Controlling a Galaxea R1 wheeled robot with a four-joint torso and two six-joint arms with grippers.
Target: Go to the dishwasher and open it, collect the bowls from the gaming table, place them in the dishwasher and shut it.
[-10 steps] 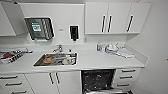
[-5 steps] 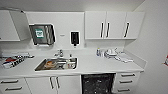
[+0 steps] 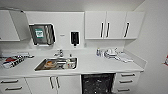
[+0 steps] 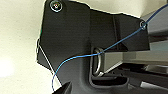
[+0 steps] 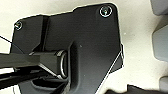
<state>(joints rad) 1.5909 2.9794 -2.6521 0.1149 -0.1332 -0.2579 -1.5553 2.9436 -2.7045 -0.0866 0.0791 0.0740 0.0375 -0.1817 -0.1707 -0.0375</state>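
The dishwasher [image 3: 97,83] sits under the white counter [image 3: 100,65], right of the sink. It shows as a dark, speckled opening between the white cabinet doors and the drawers; its door is out of view below. The bowls and the gaming table are out of view. The left wrist view holds the robot's dark plate and a thin blue wire over a pale floor. The right wrist view holds the same kind of plate and a jointed bar.
A steel sink [image 3: 56,63] with a faucet [image 3: 60,53] holds an orange-filled dish and other items. White dishes [image 3: 111,53] stand at the counter's right. Cabinet doors and drawers flank the dishwasher. A printed box [image 3: 12,61] lies at the far left. A wall closes the right side.
The whole picture shifted down slightly earlier, but the camera has hardly moved since. Nothing in the kitchen itself has changed.
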